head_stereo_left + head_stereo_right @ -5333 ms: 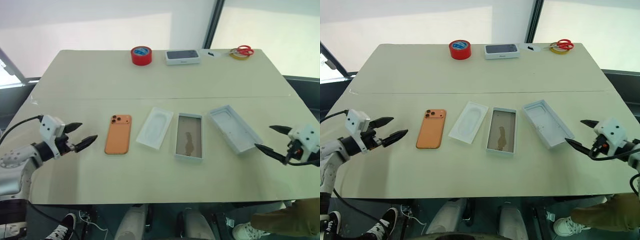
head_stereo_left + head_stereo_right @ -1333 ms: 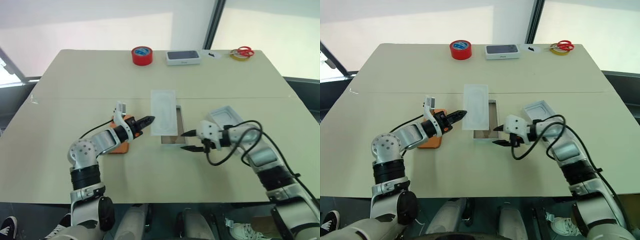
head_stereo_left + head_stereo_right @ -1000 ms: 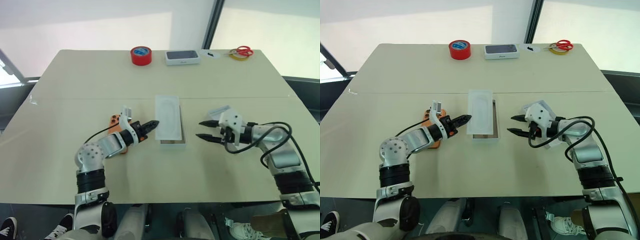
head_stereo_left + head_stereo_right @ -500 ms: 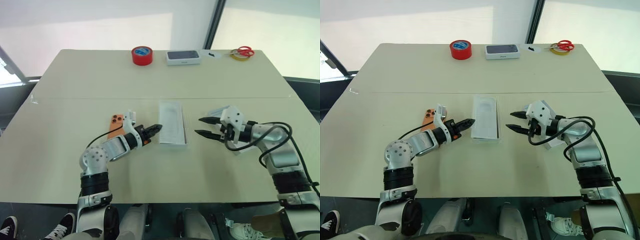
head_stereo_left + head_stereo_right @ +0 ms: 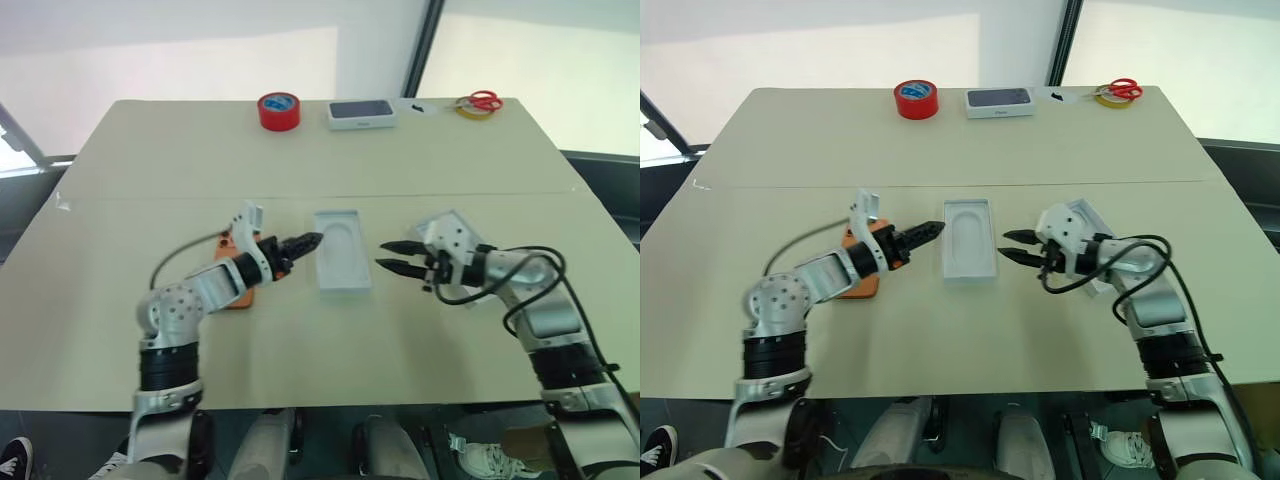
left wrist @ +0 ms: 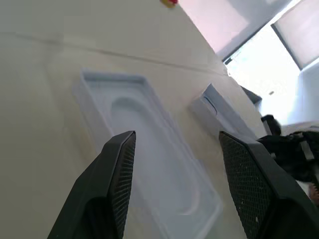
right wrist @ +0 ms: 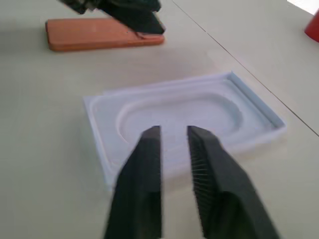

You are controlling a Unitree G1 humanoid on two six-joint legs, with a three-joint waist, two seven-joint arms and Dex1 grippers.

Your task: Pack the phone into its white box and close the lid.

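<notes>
Insert tray [image 5: 342, 262] sits mid-frame on the white box; my left pincer [image 5: 304, 243] is half open, right pincer [image 7: 172, 149] nearly shut, so I'd grab the phone [image 7: 102, 32] next.

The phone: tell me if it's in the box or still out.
Out. The phone lies flat on the table beside the insert tray.

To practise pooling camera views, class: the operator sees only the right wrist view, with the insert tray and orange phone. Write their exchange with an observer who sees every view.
Operator: Where is the lid?
Observer: The lid lies on the table just behind the right gripper, to the robot's right of the insert tray.
Operator: What is along the table's far edge?
Observer: A red tape roll, a white box with a dark top and scissors.
</notes>
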